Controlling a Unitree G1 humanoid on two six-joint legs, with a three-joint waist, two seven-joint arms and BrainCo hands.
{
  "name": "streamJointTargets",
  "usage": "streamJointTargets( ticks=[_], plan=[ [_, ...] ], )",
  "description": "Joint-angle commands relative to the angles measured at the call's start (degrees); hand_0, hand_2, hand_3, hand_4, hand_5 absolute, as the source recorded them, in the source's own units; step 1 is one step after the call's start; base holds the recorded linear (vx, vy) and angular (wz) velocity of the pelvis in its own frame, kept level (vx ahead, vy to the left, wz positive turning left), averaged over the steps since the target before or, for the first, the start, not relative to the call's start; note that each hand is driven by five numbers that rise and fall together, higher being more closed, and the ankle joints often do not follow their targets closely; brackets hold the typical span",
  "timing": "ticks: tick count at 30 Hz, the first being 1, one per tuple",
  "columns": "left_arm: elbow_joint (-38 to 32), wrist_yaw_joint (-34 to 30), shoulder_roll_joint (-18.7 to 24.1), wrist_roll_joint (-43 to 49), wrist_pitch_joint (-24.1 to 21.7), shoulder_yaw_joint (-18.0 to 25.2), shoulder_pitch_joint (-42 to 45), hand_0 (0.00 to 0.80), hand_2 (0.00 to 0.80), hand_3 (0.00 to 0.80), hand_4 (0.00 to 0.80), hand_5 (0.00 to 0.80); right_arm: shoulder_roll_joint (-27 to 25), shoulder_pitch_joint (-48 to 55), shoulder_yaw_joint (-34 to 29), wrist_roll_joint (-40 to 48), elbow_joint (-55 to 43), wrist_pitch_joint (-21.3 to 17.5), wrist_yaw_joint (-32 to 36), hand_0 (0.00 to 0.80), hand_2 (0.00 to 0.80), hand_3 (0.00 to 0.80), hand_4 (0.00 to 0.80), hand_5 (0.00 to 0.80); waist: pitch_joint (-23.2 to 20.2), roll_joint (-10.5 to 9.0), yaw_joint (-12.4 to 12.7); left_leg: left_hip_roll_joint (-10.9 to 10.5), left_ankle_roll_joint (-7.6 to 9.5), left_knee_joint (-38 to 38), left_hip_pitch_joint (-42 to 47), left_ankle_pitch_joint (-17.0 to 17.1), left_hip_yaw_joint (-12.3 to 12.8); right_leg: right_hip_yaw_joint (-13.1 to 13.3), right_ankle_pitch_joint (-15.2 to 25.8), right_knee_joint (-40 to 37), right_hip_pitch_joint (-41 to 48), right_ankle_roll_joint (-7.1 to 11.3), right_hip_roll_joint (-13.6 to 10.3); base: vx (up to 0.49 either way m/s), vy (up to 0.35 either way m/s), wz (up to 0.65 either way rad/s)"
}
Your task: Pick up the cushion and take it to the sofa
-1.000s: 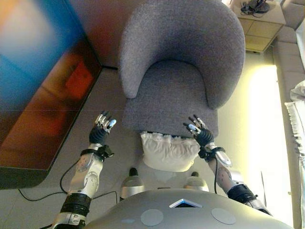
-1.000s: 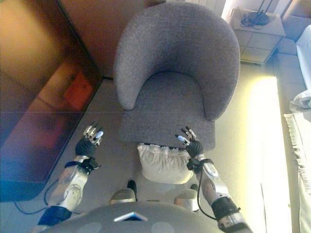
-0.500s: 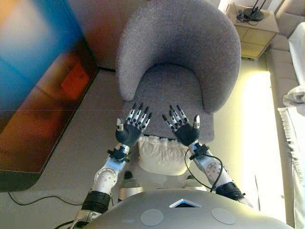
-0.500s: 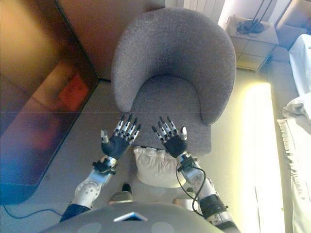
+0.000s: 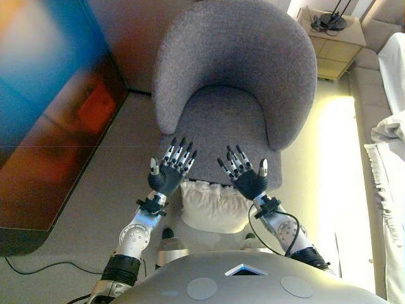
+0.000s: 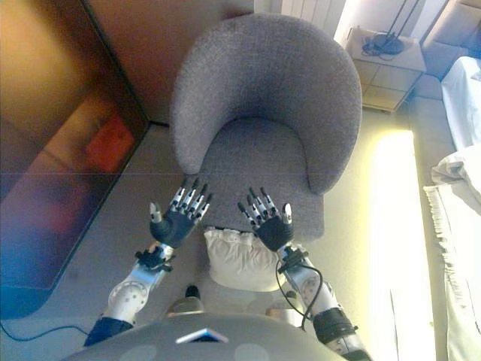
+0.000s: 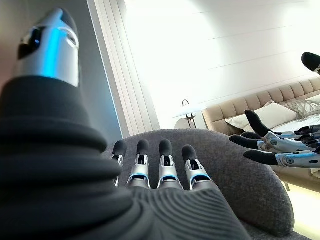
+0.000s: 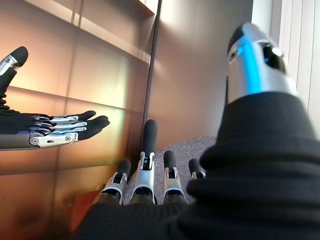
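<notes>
A white ruffled cushion (image 5: 215, 206) lies on the floor against the front of a grey armchair (image 5: 235, 82). Both hands are held up above it, palms facing up, fingers straight. My left hand (image 5: 167, 178) is over the cushion's left top corner and my right hand (image 5: 249, 182) over its right top corner. Neither touches the cushion. In the left wrist view my left hand (image 7: 160, 172) points at the armchair's back (image 7: 250, 180); in the right wrist view my right hand (image 8: 150, 185) is open too.
A dark glossy cabinet (image 5: 44, 126) stands along the left. A wooden bedside table (image 5: 334, 39) sits at the back right. A beige bed (image 7: 270, 117) shows beyond the armchair. White bedding (image 5: 391, 133) lies at the right edge.
Both hands swung inward from the cushion's sides and rose with straight fingers above its top corners. The camera shifted slightly forward.
</notes>
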Motion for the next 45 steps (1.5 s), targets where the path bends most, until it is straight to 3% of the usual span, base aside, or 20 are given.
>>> streamJointTargets(
  ticks=[1,6,18,26,31,45],
  plan=[
    [-4.4,-12.3,2.5,7.5,4.3,-1.2,-1.9,0.000,0.000,0.000,0.000,0.000,0.7,-1.9,-1.2,2.8,-6.3,-0.5,1.7,0.000,0.000,0.000,0.000,0.000,0.2,0.79,0.8,1.8,2.07,3.6,-1.8,-1.5,1.4,-1.5,1.8,3.1,-4.3,-0.11,-1.4,0.000,0.000,0.00],
    [-5.9,-23.1,5.1,13.5,7.9,-5.6,-1.9,0.000,0.000,0.000,0.000,0.000,-0.7,-2.7,-0.4,3.6,-5.7,-1.2,2.8,0.000,0.000,0.000,0.000,0.000,0.5,1.17,0.1,2.0,1.95,3.5,-1.5,-1.4,2.0,-1.0,1.9,3.0,-4.6,0.17,-1.3,0.009,0.003,-0.01],
    [-5.1,-31.3,7.9,16.9,9.5,-10.1,-2.6,0.000,0.000,0.000,0.000,0.000,-2.1,-4.9,2.0,2.4,-4.6,-3.1,3.7,0.000,0.000,0.000,0.000,0.000,-0.1,1.36,0.0,1.9,1.87,2.2,-0.4,-1.4,2.5,-1.1,2.2,2.2,-4.2,0.59,-1.2,0.007,0.002,-0.02],
    [-5.4,-32.7,7.6,15.6,9.5,-11.9,-4.2,0.000,0.000,0.000,0.000,0.000,-3.1,-4.9,4.3,-1.9,-5.1,-3.4,4.7,0.000,0.000,0.000,0.000,0.000,-0.4,1.31,-0.1,1.8,1.94,1.7,0.1,-1.3,2.6,-1.3,2.1,2.3,-3.9,0.47,-1.2,0.000,0.000,0.00],
    [-6.4,-34.5,6.9,15.5,12.4,-13.7,-5.8,0.000,0.000,0.000,0.000,0.000,-3.0,-5.1,5.3,-2.6,-3.7,-3.6,4.5,0.000,0.000,0.000,0.000,0.000,-0.6,1.22,-0.3,1.7,1.95,1.5,0.4,-1.4,2.5,-1.4,2.1,2.4,-3.7,0.53,-1.3,0.000,0.000,0.00],
    [-8.6,-29.0,6.3,12.7,11.6,-17.7,-9.0,0.000,0.000,0.000,0.000,0.000,-3.6,-4.9,8.2,-5.4,-3.0,-3.9,5.0,0.000,0.000,0.000,0.000,0.000,-1.1,1.14,-1.2,1.4,2.12,1.0,0.8,-1.3,3.0,-1.7,2.2,2.0,-3.2,0.72,-1.5,0.000,0.000,0.00]
  ],
)
